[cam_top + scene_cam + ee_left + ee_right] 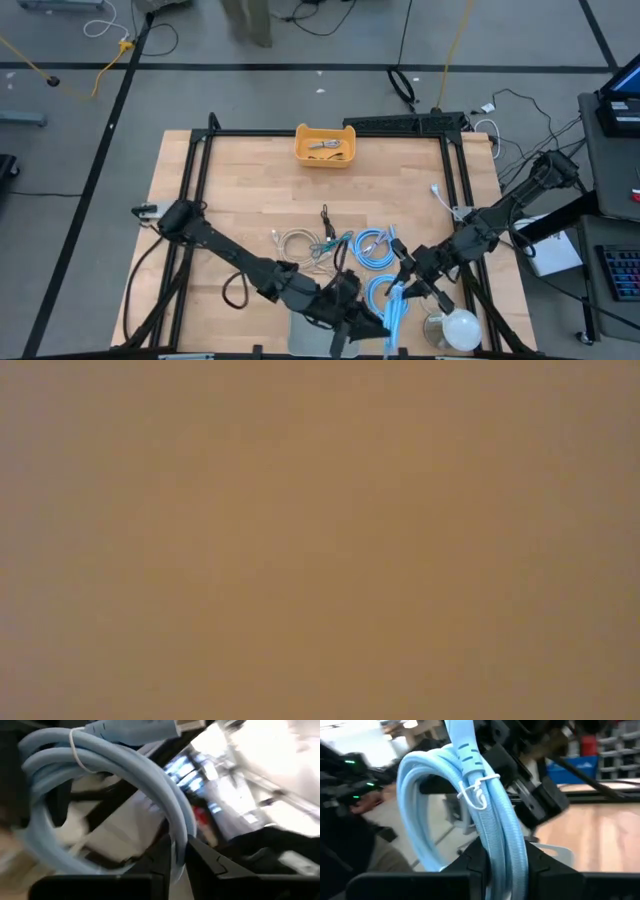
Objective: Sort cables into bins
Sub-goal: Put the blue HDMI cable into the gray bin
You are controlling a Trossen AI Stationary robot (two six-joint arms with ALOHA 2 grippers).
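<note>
A pale wooden table top (250, 190) in a black metal frame stands on a grey floor strewn with cords; the low view is nothing but a flat tan blur.

From the table's centre, the left arm reaches in from nine o'clock down to about six, where the left gripper (378, 318) meets a coiled light-blue cable (396, 312) held up off the wood. In the left wrist view its dark fingers (210, 862) sit close on either side of a strand of that coil (125, 780), pinching it.

Near the centre lie a coiled beige cable (296, 243), short thin black and teal cables (327, 238), and, at four o'clock, more light-blue coils (375, 245) flat on the wood.

At twelve o'clock, by the far edge, sits the small orange-yellow plastic tray (325, 155) with a few thin cables inside.

The right arm comes in from three o'clock; the right gripper (410, 290) clamps the same raised coil, its fingers (540, 857) tight around the bundle (490, 820) in the right wrist view. At five o'clock, just beside it, rests a round white dome-shaped object (462, 327).
</note>
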